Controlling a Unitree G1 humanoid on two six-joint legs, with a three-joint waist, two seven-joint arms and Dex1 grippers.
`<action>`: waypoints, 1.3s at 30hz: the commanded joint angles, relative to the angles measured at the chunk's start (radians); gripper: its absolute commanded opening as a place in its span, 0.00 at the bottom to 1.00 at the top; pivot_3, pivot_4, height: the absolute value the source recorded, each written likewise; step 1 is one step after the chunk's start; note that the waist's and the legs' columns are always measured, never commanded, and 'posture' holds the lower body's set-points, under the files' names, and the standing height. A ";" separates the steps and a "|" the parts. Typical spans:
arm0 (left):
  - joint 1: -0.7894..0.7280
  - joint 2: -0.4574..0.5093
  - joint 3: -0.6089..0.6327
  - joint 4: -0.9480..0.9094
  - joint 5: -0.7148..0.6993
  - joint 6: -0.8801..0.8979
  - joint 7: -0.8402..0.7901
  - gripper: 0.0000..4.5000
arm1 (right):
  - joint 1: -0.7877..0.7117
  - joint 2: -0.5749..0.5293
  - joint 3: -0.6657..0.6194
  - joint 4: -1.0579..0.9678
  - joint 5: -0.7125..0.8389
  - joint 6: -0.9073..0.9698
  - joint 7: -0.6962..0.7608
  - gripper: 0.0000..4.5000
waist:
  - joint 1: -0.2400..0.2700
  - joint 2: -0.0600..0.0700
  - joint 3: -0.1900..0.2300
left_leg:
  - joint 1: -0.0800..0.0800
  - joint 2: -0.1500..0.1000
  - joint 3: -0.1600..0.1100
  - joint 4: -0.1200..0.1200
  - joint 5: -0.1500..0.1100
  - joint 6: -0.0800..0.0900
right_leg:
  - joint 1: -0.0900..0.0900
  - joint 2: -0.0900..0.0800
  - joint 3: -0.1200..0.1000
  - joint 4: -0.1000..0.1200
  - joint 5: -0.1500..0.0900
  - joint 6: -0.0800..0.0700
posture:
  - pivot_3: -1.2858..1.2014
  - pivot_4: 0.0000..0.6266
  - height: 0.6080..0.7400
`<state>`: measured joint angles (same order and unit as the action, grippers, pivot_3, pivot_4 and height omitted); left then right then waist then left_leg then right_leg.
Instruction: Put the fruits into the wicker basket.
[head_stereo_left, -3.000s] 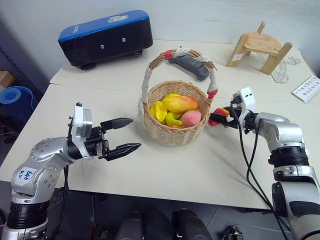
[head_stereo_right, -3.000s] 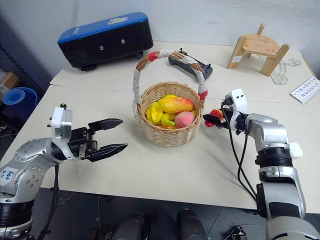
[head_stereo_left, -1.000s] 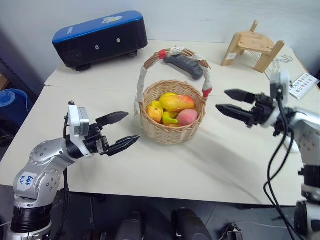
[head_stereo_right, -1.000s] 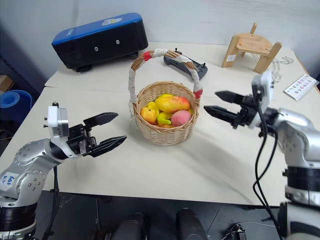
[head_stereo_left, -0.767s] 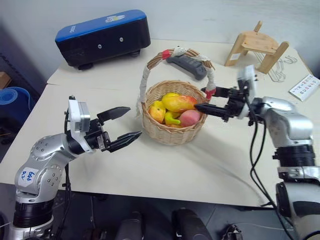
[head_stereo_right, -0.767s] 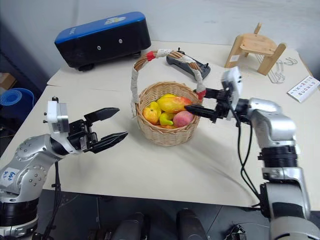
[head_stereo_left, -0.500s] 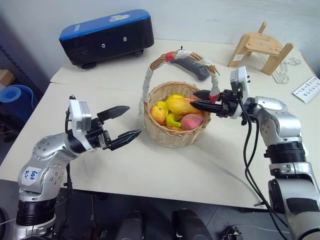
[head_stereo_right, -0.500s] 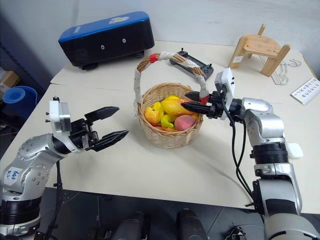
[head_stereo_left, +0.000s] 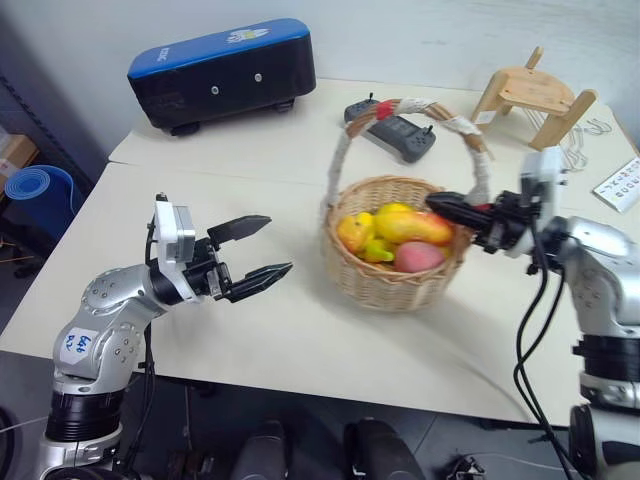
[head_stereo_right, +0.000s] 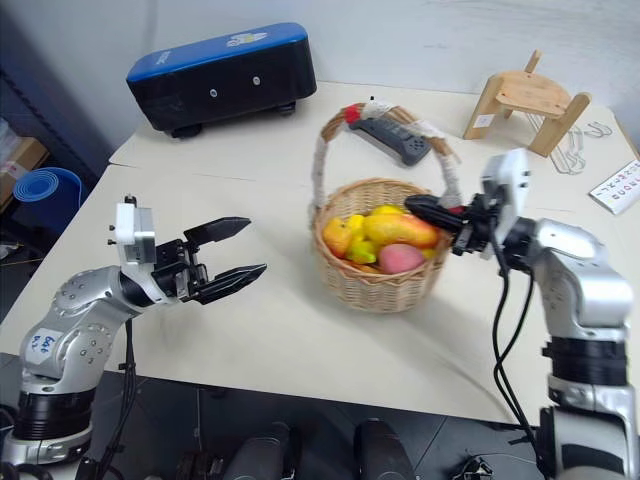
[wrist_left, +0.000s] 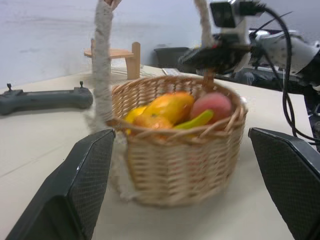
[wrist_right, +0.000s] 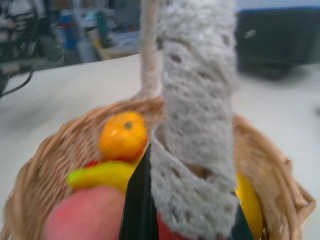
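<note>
Fruits (head_stereo_left: 410, 228) lie in the basket (head_stereo_left: 395, 285) at mid-table. Right gripper (head_stereo_left: 440, 205), open a second ago, now sits clamped on its handle base; left gripper (head_stereo_left: 262, 252) hovers open. Loading looks complete.

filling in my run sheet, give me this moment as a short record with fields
basket: wicker basket on the table, handle upright
contents: mango, peach and yellow fruits inside
right gripper: jaws shut on the basket handle at its base
left gripper: jaws open, empty, apart from the basket
behind: blue box, controller, wooden stand
</note>
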<state>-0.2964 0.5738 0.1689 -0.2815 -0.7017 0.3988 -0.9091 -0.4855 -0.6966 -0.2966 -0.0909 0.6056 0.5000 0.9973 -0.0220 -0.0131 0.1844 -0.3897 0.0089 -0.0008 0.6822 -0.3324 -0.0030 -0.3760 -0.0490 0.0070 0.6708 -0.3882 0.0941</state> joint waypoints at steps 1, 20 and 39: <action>-0.028 -0.012 -0.015 0.021 0.011 -0.032 -0.024 1.00 | 0.065 -0.012 -0.192 -0.118 0.036 -0.011 -0.148 0.01 | 0.000 0.000 0.000 | 0.000 0.000 0.000 0.000 0.000 0.000 | 0.000 0.000 0.000 0.000 0.000 0.000 | 0.52 0.24 1.00; -0.105 -0.028 -0.044 0.115 0.040 -0.056 -0.090 1.00 | 0.247 0.061 -0.294 0.161 -0.076 -0.288 -0.295 0.06 | -0.007 0.000 0.000 | 0.004 0.000 0.004 0.000 0.001 -0.001 | 0.001 0.001 0.002 0.003 0.000 0.000 | 0.52 0.24 1.00; 0.056 0.177 -0.019 0.240 0.171 -0.188 -0.295 1.00 | 0.636 -0.237 -0.455 0.234 -0.088 -0.466 0.183 0.99 | -0.005 0.001 0.000 | 0.004 0.000 0.004 -0.002 0.000 0.000 | 0.003 0.001 0.002 -0.004 0.000 0.000 | 0.52 0.24 1.00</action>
<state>-0.2545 0.7398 0.1189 -0.0245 -0.5385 0.2346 -1.1957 0.1293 -0.9217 -0.7374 0.1342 0.5274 0.0854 1.1111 -0.0274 -0.0119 0.1841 -0.3859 0.0094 0.0031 0.6792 -0.3322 -0.0026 -0.3723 -0.0482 0.0087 0.6657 -0.3882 0.0941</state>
